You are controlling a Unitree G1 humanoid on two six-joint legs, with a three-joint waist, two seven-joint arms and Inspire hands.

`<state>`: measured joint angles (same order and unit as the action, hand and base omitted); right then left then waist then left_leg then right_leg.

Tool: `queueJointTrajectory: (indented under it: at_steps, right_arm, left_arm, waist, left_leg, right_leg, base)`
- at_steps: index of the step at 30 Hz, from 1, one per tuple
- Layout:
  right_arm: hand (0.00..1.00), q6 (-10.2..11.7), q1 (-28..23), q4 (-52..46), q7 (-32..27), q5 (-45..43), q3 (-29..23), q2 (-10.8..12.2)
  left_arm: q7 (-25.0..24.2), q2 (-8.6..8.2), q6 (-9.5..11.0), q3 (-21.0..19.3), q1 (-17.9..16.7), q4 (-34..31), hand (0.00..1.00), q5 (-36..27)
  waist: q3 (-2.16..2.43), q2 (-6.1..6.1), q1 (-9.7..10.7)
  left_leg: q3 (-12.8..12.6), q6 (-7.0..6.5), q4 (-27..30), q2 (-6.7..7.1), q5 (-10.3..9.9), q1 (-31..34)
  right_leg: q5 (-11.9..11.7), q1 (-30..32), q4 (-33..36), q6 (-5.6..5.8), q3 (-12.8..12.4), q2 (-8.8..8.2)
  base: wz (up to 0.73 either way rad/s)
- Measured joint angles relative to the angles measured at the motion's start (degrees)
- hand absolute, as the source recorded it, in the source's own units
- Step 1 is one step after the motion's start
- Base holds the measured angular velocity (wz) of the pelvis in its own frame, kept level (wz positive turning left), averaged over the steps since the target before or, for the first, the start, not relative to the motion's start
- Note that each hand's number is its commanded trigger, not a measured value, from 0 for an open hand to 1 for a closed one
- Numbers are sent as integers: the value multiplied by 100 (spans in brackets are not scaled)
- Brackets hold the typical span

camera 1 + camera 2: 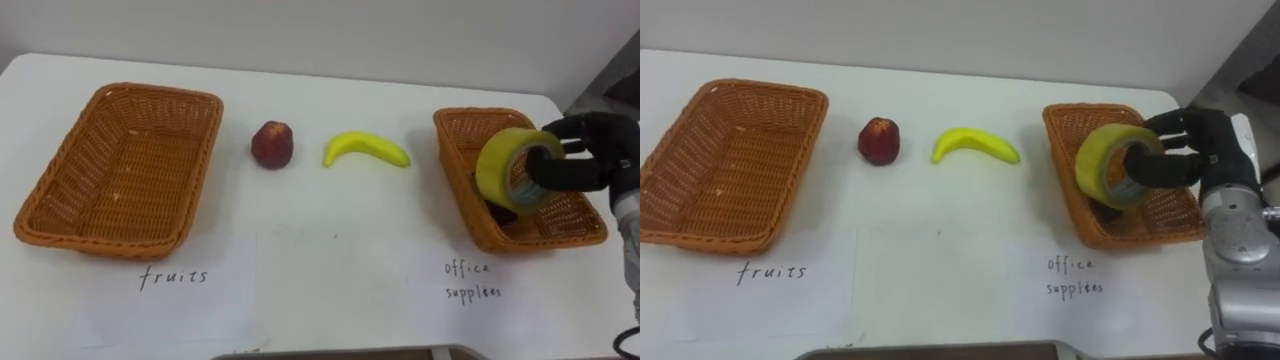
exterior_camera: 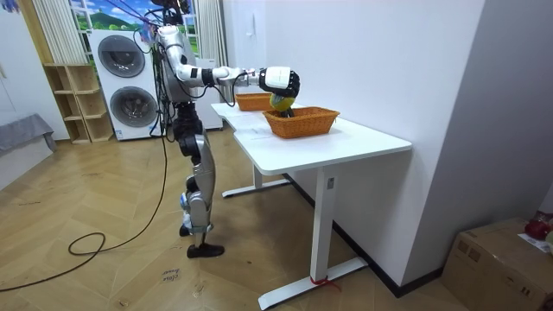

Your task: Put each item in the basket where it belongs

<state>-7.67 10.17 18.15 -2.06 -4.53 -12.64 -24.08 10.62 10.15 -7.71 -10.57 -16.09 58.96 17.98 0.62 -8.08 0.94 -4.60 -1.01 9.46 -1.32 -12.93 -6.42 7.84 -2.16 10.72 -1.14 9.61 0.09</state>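
1. Nearest me, along the front of the white table (image 1: 320, 310), a handwritten label (image 1: 173, 277) sits before each of two wicker baskets.
2. My right hand (image 1: 592, 150) comes in from the right and has hold of a yellow tape roll (image 1: 498, 165). The fingers are curled round its band and the thumb reaches into its core. The roll stands on edge.
3. The roll hangs over the right basket (image 1: 455, 170), at about the height of its rim. I cannot tell whether it touches the weave.
4. A dark item (image 1: 503, 212) lies in that basket under the roll. I cannot make out what it is.
5. The left basket (image 1: 100, 243) is empty. A red fruit (image 1: 272, 144) and a banana (image 1: 366, 149) lie on bare table between the baskets, near each other but not touching.
6. I judge the step in hand to be setting the tape into the office basket, with both fruits not yet sorted.
7. The next move calls for easing the roll down and uncurling the fingers. A roll on edge could trundle, so it should rest against the floor or a wall first.
8. The right basket sits close to the table's right edge, so the hand should lift clear of its wall before withdrawing.
9. Open tabletop runs from the fruits to the left basket, giving free room for carrying.
10. In the room view the robot stands upright at the table, with bare wooden floor around it.
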Motion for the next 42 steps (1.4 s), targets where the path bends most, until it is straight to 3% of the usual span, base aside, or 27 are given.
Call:
queueJointTrajectory:
  at_steps: [3,6,10,11,14,15,27,30,35,42]
  right_arm:
    - [100,0,0,12,-4,26,-1,-20]
    - [100,3,0,222,-56,182,-1,-186]
    - [100,3,0,250,-165,213,-1,-229]
    - [90,3,0,250,-175,199,-1,-229]
    - [27,3,-1,249,-185,168,-1,-229]
    - [2,3,-1,249,-186,168,-1,-229]
    - [0,1,-2,194,-190,150,1,-229]
    - [0,2,-2,108,-190,146,0,-229]
    - [0,2,-1,91,-190,151,2,-229]
    - [0,2,-3,82,-191,174,7,-229]
  left_arm:
    - [1,2,0,-1,-32,14,0,-36]
    - [9,17,19,-1,-8,13,0,-42]
    - [9,20,19,-1,4,14,0,-42]
    - [9,21,19,0,-2,14,0,-44]
    - [9,26,19,1,-4,14,0,-45]
    - [9,32,19,1,-3,14,0,-45]
    - [10,66,15,20,2,13,0,-54]
    - [12,65,15,20,1,12,0,-53]
    - [18,62,10,20,-42,11,0,-53]
    - [47,62,5,20,-54,9,0,-53]
  waist:
    - [-2,7,52]
    - [-9,16,48]
    - [-50,49,48]
    - [-55,52,54]
    - [-65,46,55]
    - [-65,34,55]
    - [-61,-13,53]
    - [-49,-11,50]
    - [17,27,25]
    - [10,61,28]
  left_leg:
    - [-4,0,0,-2,0,-22]
    - [-1,0,-15,-2,-1,-23]
    - [-2,2,-29,-3,-1,-17]
    - [-6,2,-29,-2,-1,-15]
    - [-10,2,-25,0,0,-14]
    - [-10,2,-18,1,1,-13]
    - [-11,1,-65,-3,1,-19]
    - [-11,1,-65,-2,1,-19]
    - [-10,1,-61,-2,1,-33]
    - [-9,1,-39,-1,1,-33]
  right_leg:
    - [0,-15,7,-1,2,0]
    - [-2,-13,29,-2,-22,0]
    - [-2,0,41,-4,-33,6]
    - [-2,4,40,-4,-35,6]
    - [-1,10,24,-4,-28,6]
    - [-1,10,12,-4,-23,7]
    - [1,25,-4,-1,1,9]
    - [1,25,-5,-1,1,10]
    - [0,12,3,-1,2,8]
    - [-1,8,14,-3,2,6]
  base:
    - [0]
    - [0]
    - [0]
    - [0]
    - [0]
    - [0]
    - [0]
    - [0]
    - [0]
    - [0]
